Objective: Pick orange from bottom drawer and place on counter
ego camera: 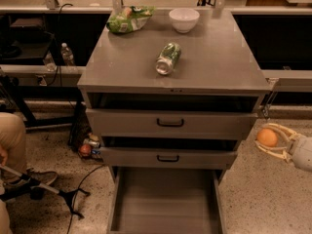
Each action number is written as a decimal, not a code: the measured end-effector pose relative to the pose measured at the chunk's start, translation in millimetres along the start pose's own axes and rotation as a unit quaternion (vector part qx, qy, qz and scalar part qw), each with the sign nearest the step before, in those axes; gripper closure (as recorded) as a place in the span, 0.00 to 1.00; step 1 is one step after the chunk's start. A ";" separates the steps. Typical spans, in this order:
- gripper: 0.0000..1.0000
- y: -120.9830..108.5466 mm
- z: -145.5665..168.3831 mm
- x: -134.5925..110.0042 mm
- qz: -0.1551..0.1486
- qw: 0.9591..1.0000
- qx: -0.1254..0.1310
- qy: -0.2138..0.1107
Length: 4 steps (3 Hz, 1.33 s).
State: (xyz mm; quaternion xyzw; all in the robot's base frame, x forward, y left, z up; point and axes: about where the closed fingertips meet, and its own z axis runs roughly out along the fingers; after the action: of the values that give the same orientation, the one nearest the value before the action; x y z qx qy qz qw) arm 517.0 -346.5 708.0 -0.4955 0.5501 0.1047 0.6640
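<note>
My gripper (pixel 268 139) is at the right of the cabinet, level with the middle drawer, and is shut on the orange (pixel 266 137), a small round orange fruit held between pale fingers (pixel 277 153). The bottom drawer (pixel 165 201) is pulled open below, a flat grey tray that shows nothing in it. The counter (pixel 214 62) is the grey cabinet top, above and to the left of the gripper.
On the counter lie a green can (pixel 167 58) on its side, a white bowl (pixel 184 19) and a green bag (pixel 128 18). Two upper drawers (pixel 170 123) stand slightly open. Floor clutter (pixel 87 147) and a person's leg (pixel 12 140) are at the left.
</note>
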 end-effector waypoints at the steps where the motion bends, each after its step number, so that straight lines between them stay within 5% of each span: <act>1: 1.00 -5.3 -4.0 -6.8 0.005 1.000 0.006 -0.003; 3: 1.00 -33.6 -27.3 -46.0 0.011 1.000 0.019 -0.002; 4: 1.00 -54.2 -28.0 -69.5 0.025 1.000 0.002 0.008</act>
State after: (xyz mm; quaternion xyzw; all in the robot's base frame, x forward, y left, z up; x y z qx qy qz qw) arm 510.6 -366.3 798.1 -0.4805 0.5683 0.1160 0.6578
